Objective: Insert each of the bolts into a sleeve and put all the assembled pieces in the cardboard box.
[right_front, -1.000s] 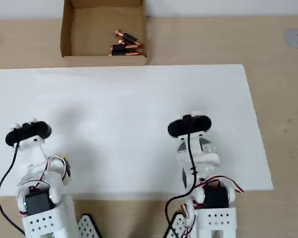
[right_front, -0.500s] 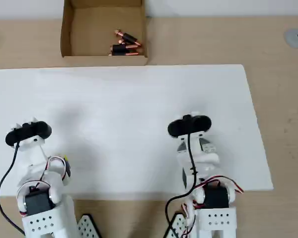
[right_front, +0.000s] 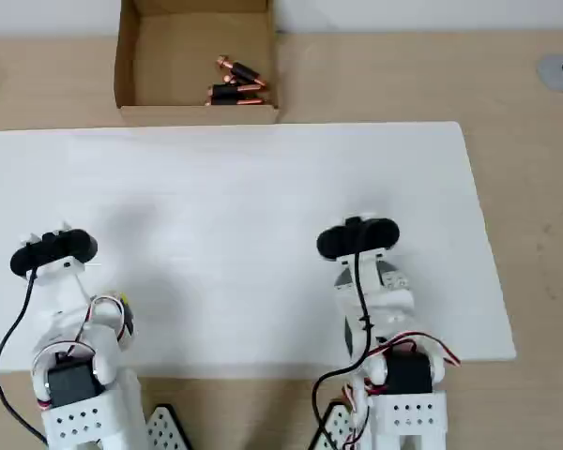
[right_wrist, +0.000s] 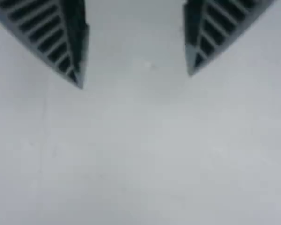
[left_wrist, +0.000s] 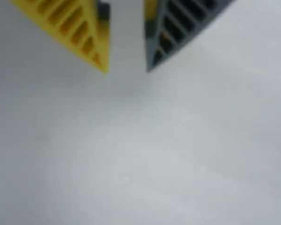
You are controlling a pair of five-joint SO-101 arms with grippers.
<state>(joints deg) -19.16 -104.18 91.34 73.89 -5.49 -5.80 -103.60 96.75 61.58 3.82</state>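
From the high view, the cardboard box (right_front: 125,66) sits on the wooden table (right_front: 525,169) past the far edge of a white sheet (right_front: 225,187). Several copper bolts in black sleeves (right_front: 236,84) lie heaped in its near right corner. The left arm (right_front: 66,309) and right arm (right_front: 375,291) stand at the sheet's near edge, well apart from the box

In the left wrist view, the left gripper (left_wrist: 126,70) hangs over bare sheet, slightly parted between a yellow finger (left_wrist: 79,28) and a dark one, gripping nothing

In the right wrist view, the right gripper (right_wrist: 135,78) is spread wider over the sheet, likewise empty
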